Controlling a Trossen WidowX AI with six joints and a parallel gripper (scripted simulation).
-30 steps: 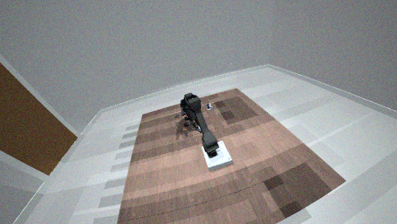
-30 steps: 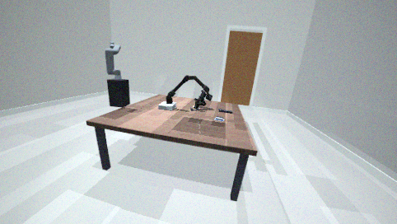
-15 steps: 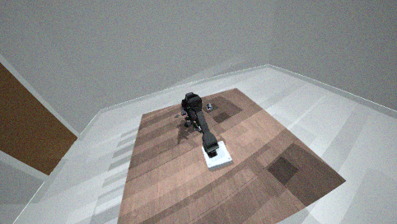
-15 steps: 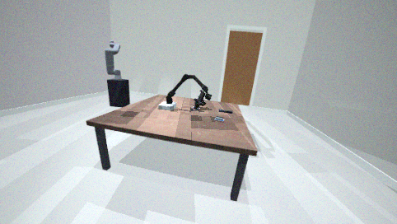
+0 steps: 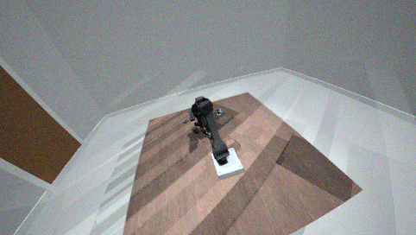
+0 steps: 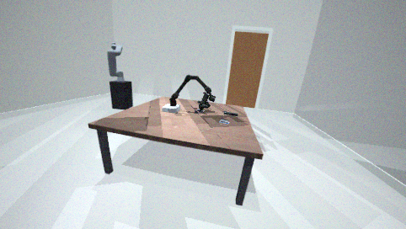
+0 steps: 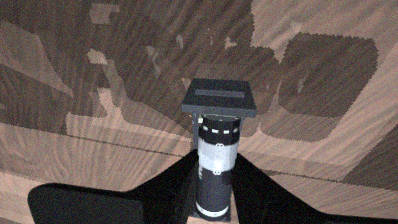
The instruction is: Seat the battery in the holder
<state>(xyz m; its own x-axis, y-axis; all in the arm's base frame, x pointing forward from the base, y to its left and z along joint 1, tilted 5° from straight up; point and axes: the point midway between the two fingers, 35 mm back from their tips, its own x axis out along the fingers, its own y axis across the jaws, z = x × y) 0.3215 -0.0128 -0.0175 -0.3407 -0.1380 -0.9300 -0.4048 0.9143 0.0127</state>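
The wooden table (image 7: 75,150) lay under the gripper (image 7: 214,172), its white arm base (image 5: 229,164) set well behind. The dark holder (image 7: 219,97) sat just ahead of the fingertips. Clamped between the jaws, the battery (image 7: 217,155) pointed forward, its far end at the holder's near edge.
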